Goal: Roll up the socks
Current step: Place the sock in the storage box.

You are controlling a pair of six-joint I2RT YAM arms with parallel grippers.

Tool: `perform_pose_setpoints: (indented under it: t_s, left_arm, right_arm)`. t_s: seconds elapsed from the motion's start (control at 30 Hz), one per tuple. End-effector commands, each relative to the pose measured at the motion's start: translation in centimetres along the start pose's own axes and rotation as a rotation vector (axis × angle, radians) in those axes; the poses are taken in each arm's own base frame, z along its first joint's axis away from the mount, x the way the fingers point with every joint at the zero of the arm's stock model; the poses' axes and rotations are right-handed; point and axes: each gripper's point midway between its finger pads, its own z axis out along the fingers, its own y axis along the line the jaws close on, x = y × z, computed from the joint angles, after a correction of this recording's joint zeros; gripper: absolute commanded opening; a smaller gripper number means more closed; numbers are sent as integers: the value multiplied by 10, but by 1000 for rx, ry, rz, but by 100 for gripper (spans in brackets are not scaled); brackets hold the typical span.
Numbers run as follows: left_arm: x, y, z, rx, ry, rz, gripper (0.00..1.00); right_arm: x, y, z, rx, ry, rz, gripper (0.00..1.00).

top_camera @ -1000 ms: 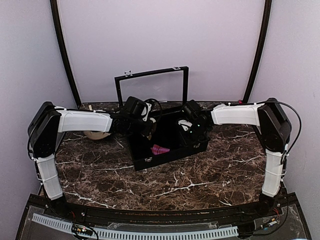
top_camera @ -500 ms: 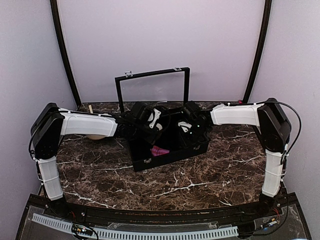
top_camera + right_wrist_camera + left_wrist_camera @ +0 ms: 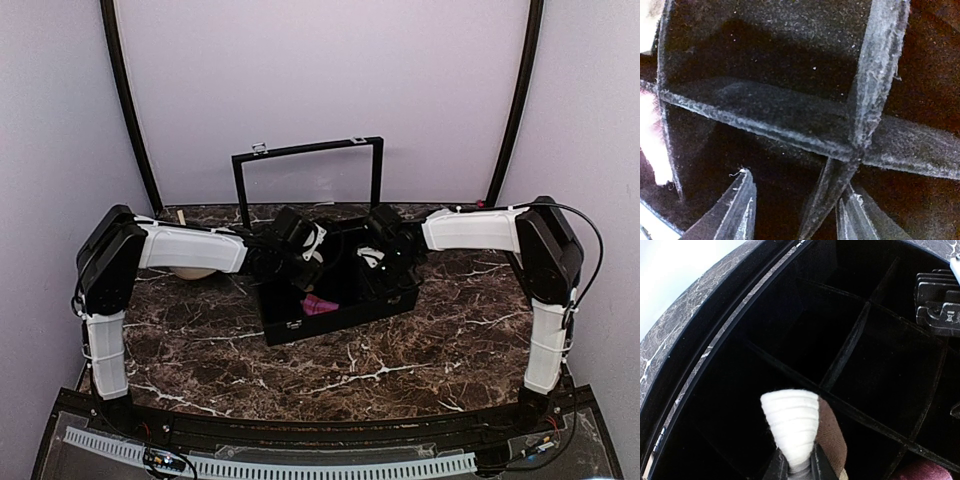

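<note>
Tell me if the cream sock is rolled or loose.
Rolled: the cream sock is a compact ribbed bundle pinched in the left gripper over the black case.

From above, we cannot see the fingertips of the left end effector [image 3: 799, 466] or the right end effector [image 3: 792, 212], because their wrists and the black case [image 3: 300, 325] hide them. The left arm covers most of the saucer [image 3: 195, 272]. The left wrist view's bottom edge cuts off the cream sock [image 3: 792, 427] and the magenta sock [image 3: 925, 471]. The right wrist view is blurred, and we cannot identify the pale pink patch [image 3: 650, 145] at its left edge.
</note>
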Motion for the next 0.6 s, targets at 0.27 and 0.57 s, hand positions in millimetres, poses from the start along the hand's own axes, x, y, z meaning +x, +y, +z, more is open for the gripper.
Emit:
perform_pose_setpoints:
  t_s: [0.27, 0.57]
  left_arm:
    - [3, -13, -1, 74, 54, 28, 0]
    - [3, -33, -13, 177, 97, 39, 0]
  right_arm:
    - [53, -21, -9, 27, 203, 26, 54]
    - [19, -28, -26, 21, 103, 46, 57]
